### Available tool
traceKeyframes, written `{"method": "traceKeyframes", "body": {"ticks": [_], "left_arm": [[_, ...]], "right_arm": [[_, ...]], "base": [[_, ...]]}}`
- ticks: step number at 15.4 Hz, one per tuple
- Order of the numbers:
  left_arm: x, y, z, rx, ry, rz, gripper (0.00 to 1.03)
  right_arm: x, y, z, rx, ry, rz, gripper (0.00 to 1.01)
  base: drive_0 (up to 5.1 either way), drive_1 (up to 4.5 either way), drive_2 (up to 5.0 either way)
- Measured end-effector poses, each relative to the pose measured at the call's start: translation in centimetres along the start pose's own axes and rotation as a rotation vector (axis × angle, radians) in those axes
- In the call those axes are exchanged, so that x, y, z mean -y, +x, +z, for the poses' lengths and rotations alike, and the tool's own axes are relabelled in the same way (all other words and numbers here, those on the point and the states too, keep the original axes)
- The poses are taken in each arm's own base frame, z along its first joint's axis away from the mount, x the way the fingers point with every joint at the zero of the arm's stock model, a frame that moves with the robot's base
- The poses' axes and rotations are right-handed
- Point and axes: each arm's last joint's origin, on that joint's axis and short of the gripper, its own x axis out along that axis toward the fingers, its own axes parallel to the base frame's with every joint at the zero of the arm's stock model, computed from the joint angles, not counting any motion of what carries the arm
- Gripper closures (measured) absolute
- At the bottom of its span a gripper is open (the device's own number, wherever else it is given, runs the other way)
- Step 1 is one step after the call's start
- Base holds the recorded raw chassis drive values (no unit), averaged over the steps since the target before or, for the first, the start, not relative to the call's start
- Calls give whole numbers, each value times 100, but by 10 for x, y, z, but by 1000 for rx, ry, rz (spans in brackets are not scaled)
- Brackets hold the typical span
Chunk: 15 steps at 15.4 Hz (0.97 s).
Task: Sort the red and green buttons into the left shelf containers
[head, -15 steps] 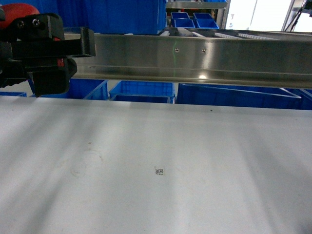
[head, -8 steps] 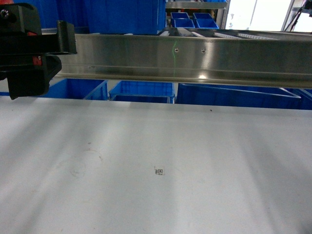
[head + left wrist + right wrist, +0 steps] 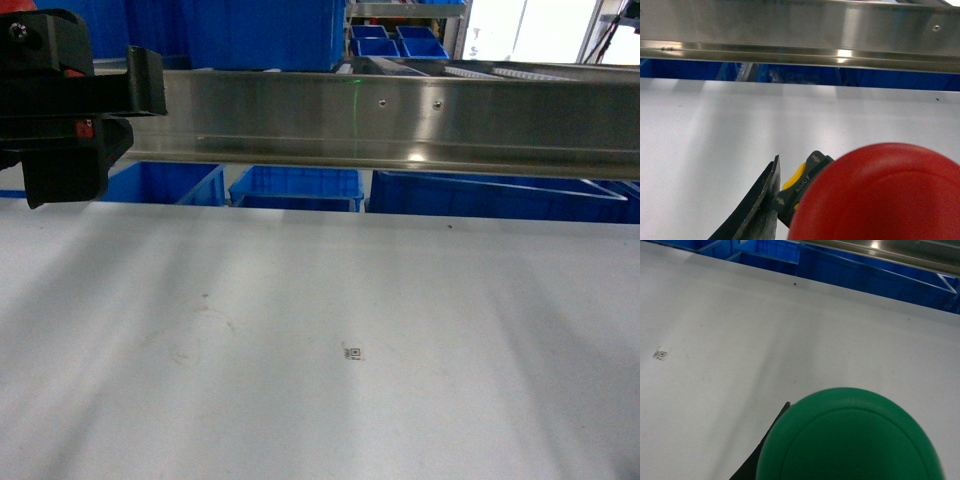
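Red item: red mushroom-capped push-button (image 3: 875,195), filling the lower right of the left wrist view, held up above the table; a yellow-and-grey tab marked "OPEN" shows on its body beside the cap.
Left gripper: black left gripper (image 3: 70,110), raised at the upper left of the head view in front of the shelf rail; one dark finger (image 3: 757,210) lies against the button's body, jaws closed on the red button.
Green item: green mushroom-capped push-button (image 3: 850,440), filling the bottom of the right wrist view, above the table.
Right gripper: barely in the head view, at its bottom right corner; only a dark finger edge shows beside the green cap, which appears clamped in the jaws.
Containers: large bright-blue plastic bins (image 3: 295,187), in a row behind the table's far edge, beneath the rail.
Rail: brushed stainless-steel shelf rail (image 3: 400,125), horizontal across the view.
Surface: white matte table (image 3: 320,400), bearing a small printed square marker (image 3: 352,352) near its middle.
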Motion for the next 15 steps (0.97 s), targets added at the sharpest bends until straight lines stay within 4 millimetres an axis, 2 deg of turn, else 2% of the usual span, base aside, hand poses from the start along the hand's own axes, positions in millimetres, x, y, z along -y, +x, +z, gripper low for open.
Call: {"method": "traceKeyframes", "body": {"ticks": [15], "left_arm": [[-1,0,1,3,-2,6,59]], "right_arm": [[0,0,0,0,0,1,75]], "base": [[-474,129,361]]}}
